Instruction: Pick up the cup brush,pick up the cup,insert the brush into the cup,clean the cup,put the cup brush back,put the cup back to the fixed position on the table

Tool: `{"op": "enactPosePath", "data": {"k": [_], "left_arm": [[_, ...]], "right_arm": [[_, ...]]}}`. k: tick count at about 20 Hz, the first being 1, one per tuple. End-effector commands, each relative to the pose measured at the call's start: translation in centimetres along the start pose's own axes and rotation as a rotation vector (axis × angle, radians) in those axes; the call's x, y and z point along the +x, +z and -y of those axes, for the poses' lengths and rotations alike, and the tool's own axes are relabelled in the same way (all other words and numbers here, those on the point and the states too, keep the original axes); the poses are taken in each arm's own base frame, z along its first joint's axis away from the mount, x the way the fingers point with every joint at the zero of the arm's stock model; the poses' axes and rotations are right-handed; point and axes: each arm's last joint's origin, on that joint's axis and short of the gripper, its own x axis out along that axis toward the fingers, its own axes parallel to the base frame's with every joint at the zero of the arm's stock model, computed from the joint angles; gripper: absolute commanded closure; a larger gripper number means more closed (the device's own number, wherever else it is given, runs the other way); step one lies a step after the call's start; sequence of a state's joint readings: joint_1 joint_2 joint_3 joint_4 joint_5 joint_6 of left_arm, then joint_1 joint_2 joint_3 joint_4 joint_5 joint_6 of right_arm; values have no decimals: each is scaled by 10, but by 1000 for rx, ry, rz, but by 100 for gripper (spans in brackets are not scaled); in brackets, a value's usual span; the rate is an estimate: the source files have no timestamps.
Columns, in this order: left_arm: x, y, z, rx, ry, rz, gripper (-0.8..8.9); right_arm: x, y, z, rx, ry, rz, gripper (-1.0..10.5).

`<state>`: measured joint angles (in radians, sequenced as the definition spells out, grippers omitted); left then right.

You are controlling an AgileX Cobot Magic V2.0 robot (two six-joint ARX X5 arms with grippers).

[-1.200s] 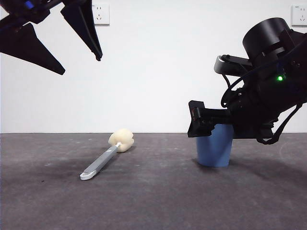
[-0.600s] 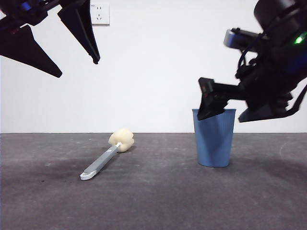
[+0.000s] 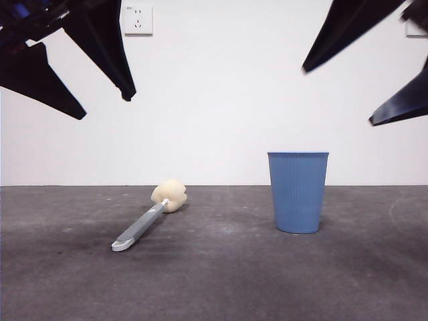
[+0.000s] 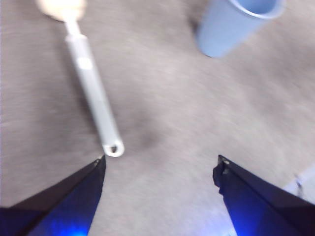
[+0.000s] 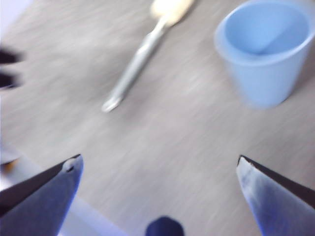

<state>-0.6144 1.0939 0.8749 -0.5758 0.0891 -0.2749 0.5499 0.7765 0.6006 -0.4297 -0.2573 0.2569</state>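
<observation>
Worktop: dark grey, matte, carries two items, both free of any grasp. Cup brush lies flat on the worktop, left of centre in the front view; white handle tip is the part nearest the front edge, grey handle runs back and rightward, cream sponge head sits at the far end, toward the rear edge. Cup stands upright, mouth up, right of centre, well apart from the brush and roughly level in depth with the handle. Interior shows nothing in it in the right wrist view. Left gripper hangs high over the left side of the worktop, above the brush, jaws spread wide and holding nothing; the left wrist view shows the brush handle tip near one jaw but not between the jaws in contact, with the cup farther off. Right gripper hangs high over the right side, above the cup, jaws likewise released and apart, nothing between them. Behind the worktop: white wall with a socket plate upper left.
</observation>
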Motion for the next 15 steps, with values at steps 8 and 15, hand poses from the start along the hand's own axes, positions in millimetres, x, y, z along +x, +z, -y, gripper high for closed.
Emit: {"op": "enactPosePath", "data": {"k": [8,15], "left_arm": [[1,-5,2,62,-85,-61,817],[1,-4,2,63,-87,-51,817]], "right_arm": [[-19,-10,-4,63,31,-5,946],[-19,-10,-4,62,26,-4,946]]}}
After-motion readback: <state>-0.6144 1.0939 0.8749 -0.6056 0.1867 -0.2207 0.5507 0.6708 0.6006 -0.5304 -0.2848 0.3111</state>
